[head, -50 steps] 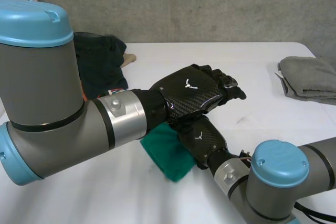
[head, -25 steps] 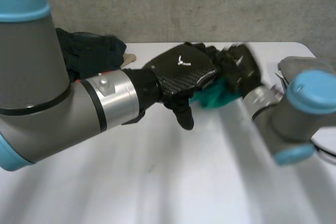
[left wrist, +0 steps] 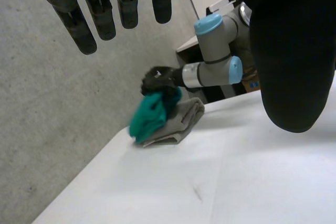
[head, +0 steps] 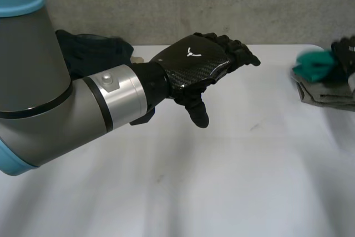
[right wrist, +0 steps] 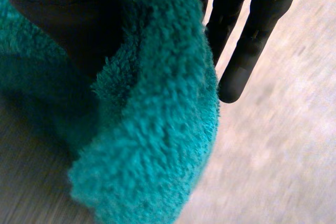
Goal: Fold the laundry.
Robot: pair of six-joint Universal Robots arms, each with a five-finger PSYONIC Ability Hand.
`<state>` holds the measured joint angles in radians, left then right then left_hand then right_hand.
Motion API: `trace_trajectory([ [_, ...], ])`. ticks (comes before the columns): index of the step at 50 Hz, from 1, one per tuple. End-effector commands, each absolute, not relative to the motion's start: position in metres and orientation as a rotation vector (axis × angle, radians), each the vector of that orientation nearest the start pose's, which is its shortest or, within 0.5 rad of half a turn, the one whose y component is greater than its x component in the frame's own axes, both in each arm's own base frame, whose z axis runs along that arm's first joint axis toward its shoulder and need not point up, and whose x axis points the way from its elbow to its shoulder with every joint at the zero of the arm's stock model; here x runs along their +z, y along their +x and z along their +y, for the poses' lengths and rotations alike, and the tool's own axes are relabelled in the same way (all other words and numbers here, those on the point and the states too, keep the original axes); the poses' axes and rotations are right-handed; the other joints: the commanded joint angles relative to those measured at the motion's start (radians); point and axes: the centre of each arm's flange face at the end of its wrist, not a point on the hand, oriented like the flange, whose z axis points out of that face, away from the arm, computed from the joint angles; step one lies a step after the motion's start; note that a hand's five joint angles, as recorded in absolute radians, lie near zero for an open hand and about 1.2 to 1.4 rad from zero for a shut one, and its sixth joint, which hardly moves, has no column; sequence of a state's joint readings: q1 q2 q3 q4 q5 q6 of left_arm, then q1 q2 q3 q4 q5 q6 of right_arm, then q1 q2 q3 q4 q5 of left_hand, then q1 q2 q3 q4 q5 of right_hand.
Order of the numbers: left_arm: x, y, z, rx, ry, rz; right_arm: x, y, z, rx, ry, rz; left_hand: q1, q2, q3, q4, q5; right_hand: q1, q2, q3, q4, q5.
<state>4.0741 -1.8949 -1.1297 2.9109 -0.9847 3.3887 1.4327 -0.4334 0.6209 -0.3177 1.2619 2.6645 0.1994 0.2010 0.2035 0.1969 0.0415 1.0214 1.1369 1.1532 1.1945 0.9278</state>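
the left robot hand (head: 194, 65) hangs above the middle of the white table (head: 233, 181) with its palm turned down, its fingers (left wrist: 86, 22) straight and spread a little apart and its thumb (left wrist: 294, 51) standing away from them; it is slack and holds nothing. behind its wrist and the grey left arm (head: 61, 109), at the table's back edge, lies a heap of dark clothes (head: 94, 54). well beyond its fingertips, at the far end of the table, the right robot hand (head: 346, 48) has hold of the green towel (head: 313, 65). in the left wrist view the right robot hand (left wrist: 156, 80) sits on top of the green towel (left wrist: 152, 116), which hangs bunched below its palm, down over the near side of a grey folded towel (left wrist: 181, 121) lying at the table's corner. in the right wrist view the green towel (right wrist: 147, 129) is gathered thick under the palm of the right robot hand (right wrist: 247, 40), clamped there by the thumb, with straight fingers reaching out past the cloth's edge. whether the green towel rests its weight on the grey folded towel cannot be told.
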Motion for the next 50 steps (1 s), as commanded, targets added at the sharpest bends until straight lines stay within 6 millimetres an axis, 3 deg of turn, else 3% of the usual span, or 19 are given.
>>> trace_trajectory([
  [1, 0.31, -0.358, -0.179, 1.513, -1.256, -1.48, 0.101, 0.052, -0.529, -2.287, -0.975, 2.405, -0.025, -0.026, -0.029, -0.022, -0.042, -0.55, -0.665, -0.682, -0.723, -0.631],
  [2, 0.31, -0.358, -0.179, 1.513, -1.256, -1.48, 0.103, 0.052, -0.525, -2.265, -0.974, 2.407, -0.025, -0.026, -0.029, -0.022, -0.042, -0.847, -0.962, -0.979, -1.02, -0.928],
  [5, 0.312, -0.359, -0.178, 1.519, -1.256, -1.472, 0.116, 0.051, -0.521, -2.273, -0.972, 2.38, -0.025, -0.026, -0.029, -0.022, -0.042, -0.847, -0.962, -0.979, -1.02, -0.928],
  [13, 0.316, -0.359, -0.175, 1.524, -1.257, -1.461, 0.201, 0.043, -0.498, -2.405, -0.846, 2.342, -0.025, -0.026, -0.029, -0.022, -0.042, -0.847, -0.962, -0.979, -1.02, -0.928],
  [19, 0.315, -0.358, -0.174, 1.522, -1.256, -1.463, 0.266, 0.009, -0.483, -2.584, -0.525, 2.638, -0.025, -0.026, -0.029, -0.022, -0.042, -0.847, -0.962, -0.979, -1.02, -0.928],
  [22, 0.319, -0.358, -0.175, 1.535, -1.252, -1.453, 0.292, 0.002, -0.482, -2.71, -0.442, 2.679, -0.025, -0.026, -0.029, -0.022, -0.042, -0.847, -0.962, -0.979, -1.02, -0.928],
  [26, 0.337, -0.36, -0.182, 1.63, -1.218, -1.41, 0.336, 0.024, -0.481, -2.958, -0.462, 2.429, -0.025, -0.026, -0.029, -0.022, -0.042, -0.847, -0.962, -0.979, -1.02, -0.928],
  [27, 0.348, -0.36, -0.189, 1.701, -1.171, -1.403, 0.355, 0.058, -0.474, -3.03, -0.519, 2.222, -0.025, -0.026, -0.029, -0.022, -0.042, -0.847, -0.962, -0.979, -1.02, -0.928],
  [30, 0.369, -0.354, -0.206, 1.843, -1.045, -1.414, 0.375, 0.113, -0.457, -3.055, -0.614, 1.928, -0.025, -0.026, -0.029, -0.022, -0.042, -0.847, -0.962, -0.979, -1.02, -0.928],
  [31, 0.383, -0.343, -0.224, 1.964, -0.925, -1.44, 0.377, 0.142, -0.444, -3.011, -0.678, 1.802, -0.024, -0.026, -0.028, -0.022, -0.041, -0.847, -0.962, -0.979, -1.02, -0.928],
  [33, 0.393, -0.327, -0.246, 2.087, -0.808, -1.483, 0.372, 0.168, -0.428, -2.944, -0.755, 1.71, -0.009, -0.011, -0.014, -0.007, -0.026, -0.847, -0.962, -0.979, -1.02, -0.928],
  [34, 0.397, -0.307, -0.272, 2.195, -0.72, -1.537, 0.365, 0.19, -0.41, -2.87, -0.839, 1.645, 0.011, 0.009, 0.007, 0.013, -0.006, -0.847, -0.962, -0.979, -1.02, -0.928],
  [37, 0.39, -0.27, -0.313, 2.313, -0.637, -1.667, 0.349, 0.213, -0.384, -2.736, -0.941, 1.61, 0.008, 0.007, 0.004, 0.011, -0.008, -0.847, -0.962, -0.979, -1.02, -0.928],
  [38, 0.374, -0.253, -0.338, 2.338, -0.637, -1.768, 0.33, 0.225, -0.367, -2.635, -1.012, 1.627, 0.008, 0.007, 0.004, 0.011, -0.008, -0.847, -0.962, -0.979, -1.02, -0.928],
  [41, 0.341, -0.237, -0.368, 2.345, -0.708, -1.917, 0.299, 0.241, -0.341, -2.481, -1.104, 1.66, 0.008, 0.007, 0.004, 0.011, -0.008, -0.847, -0.962, -0.979, -1.02, -0.928],
  [42, 0.318, -0.229, -0.386, 2.351, -0.784, -2.008, 0.28, 0.247, -0.327, -2.395, -1.139, 1.691, 0.005, 0.004, 0.001, 0.008, -0.011, -0.847, -0.962, -0.979, -1.02, -0.928],
  [45, 0.284, -0.219, -0.41, 2.359, -0.927, -2.102, 0.255, 0.25, -0.31, -2.284, -1.169, 1.76, -0.006, -0.008, -0.01, -0.004, -0.023, -0.847, -0.962, -0.979, -1.02, -0.928],
  [48, 0.232, -0.197, -0.459, 2.461, -1.097, -2.145, 0.223, 0.244, -0.289, -2.152, -1.197, 1.868, -0.025, -0.026, -0.029, -0.022, -0.042, -0.847, -0.962, -0.979, -1.02, -0.928],
  [50, 0.216, -0.189, -0.477, 2.527, -1.112, -2.119, 0.212, 0.242, -0.283, -2.11, -1.201, 1.902, -0.025, -0.026, -0.029, -0.022, -0.042, -0.847, -0.962, -0.979, -1.02, -0.928],
])
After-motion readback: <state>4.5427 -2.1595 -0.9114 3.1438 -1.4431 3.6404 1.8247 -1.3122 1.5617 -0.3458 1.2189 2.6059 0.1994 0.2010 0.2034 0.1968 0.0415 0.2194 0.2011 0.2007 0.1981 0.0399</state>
